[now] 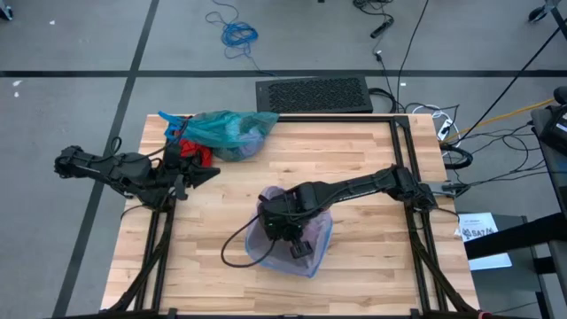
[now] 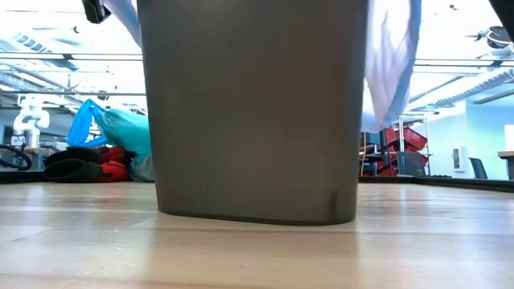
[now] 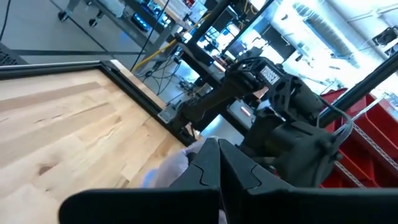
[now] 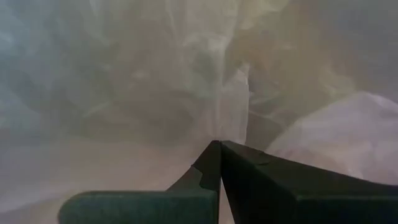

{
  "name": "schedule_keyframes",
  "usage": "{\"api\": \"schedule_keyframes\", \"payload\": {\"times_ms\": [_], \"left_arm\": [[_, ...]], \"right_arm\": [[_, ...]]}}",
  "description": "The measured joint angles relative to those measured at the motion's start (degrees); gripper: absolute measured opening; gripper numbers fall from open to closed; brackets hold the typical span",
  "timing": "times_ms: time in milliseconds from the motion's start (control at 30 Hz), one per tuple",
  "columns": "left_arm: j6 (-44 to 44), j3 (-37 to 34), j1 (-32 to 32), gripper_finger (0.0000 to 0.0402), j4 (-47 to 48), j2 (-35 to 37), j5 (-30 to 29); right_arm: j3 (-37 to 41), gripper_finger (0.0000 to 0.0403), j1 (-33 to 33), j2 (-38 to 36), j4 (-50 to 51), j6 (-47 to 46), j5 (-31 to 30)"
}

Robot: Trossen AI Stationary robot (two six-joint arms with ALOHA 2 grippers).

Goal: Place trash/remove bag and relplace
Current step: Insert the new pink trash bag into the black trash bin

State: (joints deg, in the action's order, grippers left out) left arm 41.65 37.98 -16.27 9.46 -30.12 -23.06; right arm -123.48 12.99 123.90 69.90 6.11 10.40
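One teal bag (image 1: 229, 130) far from clenched right gripper (image 1: 299, 249); left gripper (image 1: 205, 175) clenched nearby

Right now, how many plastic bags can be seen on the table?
2. The teal-green bag lies full at the table's far left corner, beside red items. A pale liner sits in the grey bin at the table's middle. Others may be hidden.
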Motion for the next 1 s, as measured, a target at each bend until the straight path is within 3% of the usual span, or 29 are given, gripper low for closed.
{"api": "schedule_keyframes", "payload": {"times_ms": [400,800,900,1000], "left_arm": [[-0.5,0.0,0.0,0.0,1.0,1.5,1.8],[-0.1,0.0,0.0,0.0,4.2,2.9,2.3],[1.6,0.0,0.0,0.0,7.3,2.9,6.0],[8.7,0.0,-0.3,0.0,14.4,2.3,11.4]], "right_arm": [[0.0,0.0,-1.2,2.7,-0.7,-2.7,-6.0],[0.6,0.0,-3.3,2.6,-2.6,-3.4,-7.2],[0.5,0.0,-3.5,3.4,-3.1,-2.8,-7.9],[0.6,0.0,-3.7,4.1,-2.4,-2.5,-8.0]]}}
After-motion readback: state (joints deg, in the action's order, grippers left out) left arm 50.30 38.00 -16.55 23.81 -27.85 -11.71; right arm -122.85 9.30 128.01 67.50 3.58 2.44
